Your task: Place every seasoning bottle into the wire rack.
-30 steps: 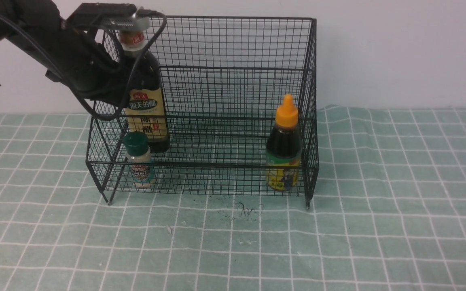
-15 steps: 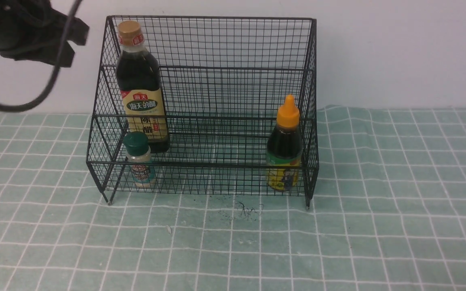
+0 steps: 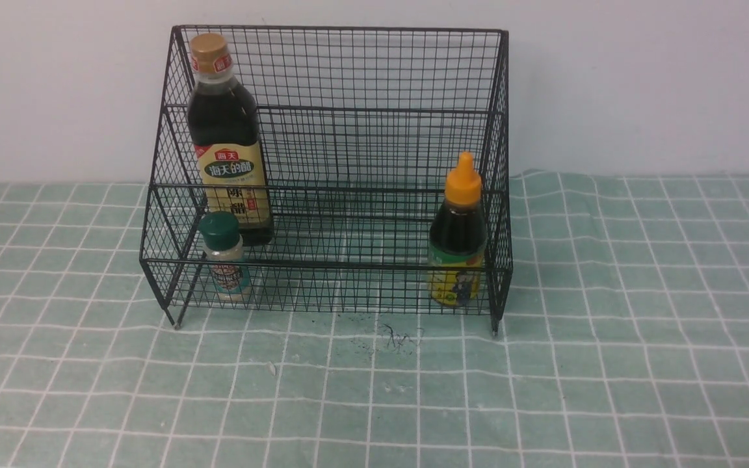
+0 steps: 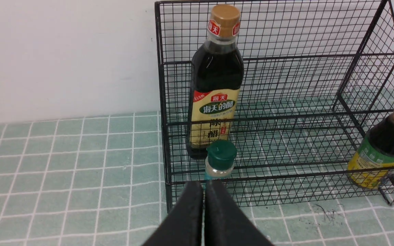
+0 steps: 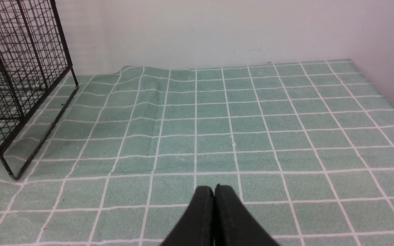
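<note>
You are looking at all three bottles standing upright inside the wire rack (image 3: pixel 342 169): the vinegar bottle (image 3: pixel 225 140) is sitting at the rack's left end, apparently on the rear tier, the green-capped shaker (image 3: pixel 223 257) is standing just in front of it, and the squeeze bottle (image 3: pixel 458 233) is resting at the right end. Your left hand (image 4: pixel 204 191) is hanging pressed together, empty, facing the shaker. Your right hand (image 5: pixel 214 193) is hovering closed and empty over the table (image 5: pixel 251 119).

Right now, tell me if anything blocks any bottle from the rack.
Nothing does: the vinegar bottle, shaker and squeeze bottle already stand upright inside the rack.
</note>
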